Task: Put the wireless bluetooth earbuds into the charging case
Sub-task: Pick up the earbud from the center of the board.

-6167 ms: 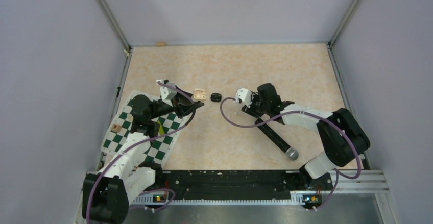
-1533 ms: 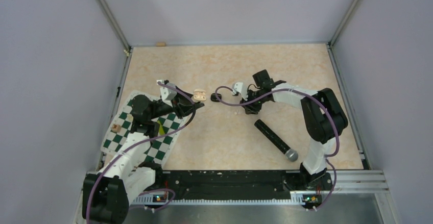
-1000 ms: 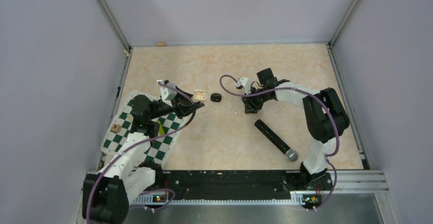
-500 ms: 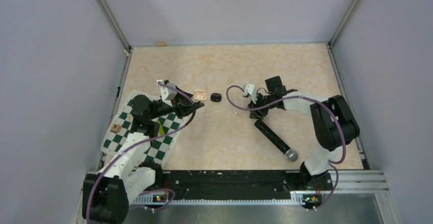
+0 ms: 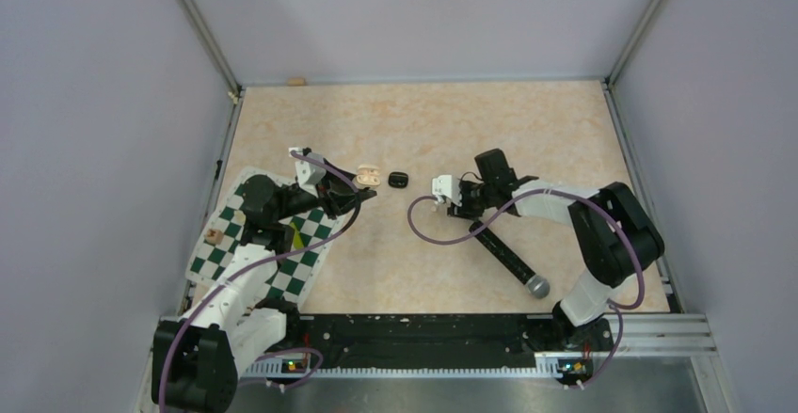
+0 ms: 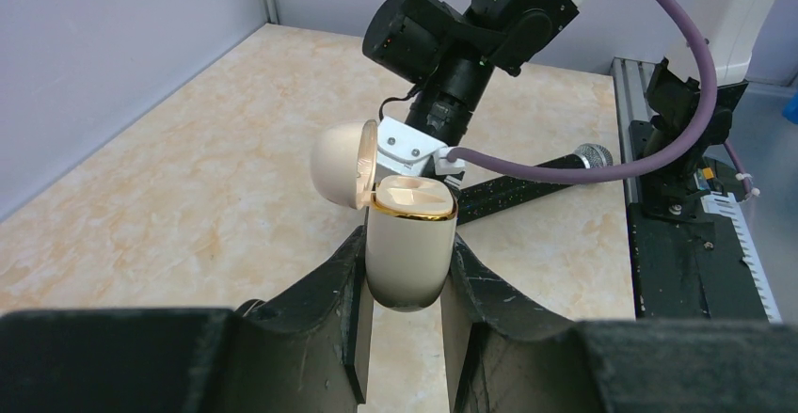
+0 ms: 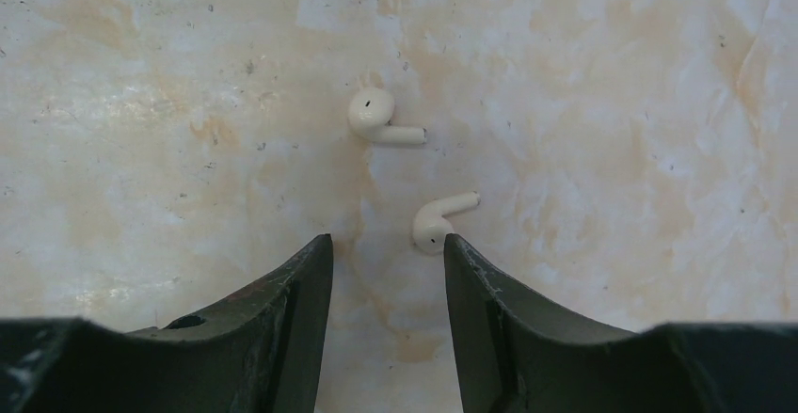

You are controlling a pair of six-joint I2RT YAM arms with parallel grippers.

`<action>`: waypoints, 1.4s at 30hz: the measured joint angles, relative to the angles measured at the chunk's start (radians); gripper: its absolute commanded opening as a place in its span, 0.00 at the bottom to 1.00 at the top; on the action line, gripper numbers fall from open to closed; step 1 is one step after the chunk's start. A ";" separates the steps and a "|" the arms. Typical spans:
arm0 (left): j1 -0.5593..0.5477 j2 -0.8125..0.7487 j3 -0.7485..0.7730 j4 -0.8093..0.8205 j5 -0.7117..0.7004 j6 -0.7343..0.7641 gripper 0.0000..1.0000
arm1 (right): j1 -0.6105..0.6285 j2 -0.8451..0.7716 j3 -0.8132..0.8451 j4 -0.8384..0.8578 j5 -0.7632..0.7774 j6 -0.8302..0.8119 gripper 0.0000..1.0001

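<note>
Right hand (image 7: 386,244): had swung back over two white earbuds (image 7: 381,117), fingers apart, nothing gripped; nearer earbud (image 7: 438,220) just beside one fingertip. Left hand (image 6: 406,248): clamped on open charging case (image 6: 409,211). Pickup judged next.

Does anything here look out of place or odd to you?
Two white earbuds lie loose on the table, while the open charging case is clamped in the left fingers. A black microphone lies nearby, seemingly unrelated.
</note>
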 measured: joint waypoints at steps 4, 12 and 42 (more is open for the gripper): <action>0.000 0.000 0.000 0.000 0.000 0.000 0.00 | 0.010 0.001 0.000 0.012 0.022 -0.032 0.46; 0.000 0.000 0.000 0.000 0.000 0.000 0.00 | 0.010 0.018 0.006 0.048 0.038 -0.058 0.42; -0.003 0.000 0.005 -0.042 0.010 0.051 0.00 | -0.010 -0.060 0.241 -0.288 -0.200 0.084 0.09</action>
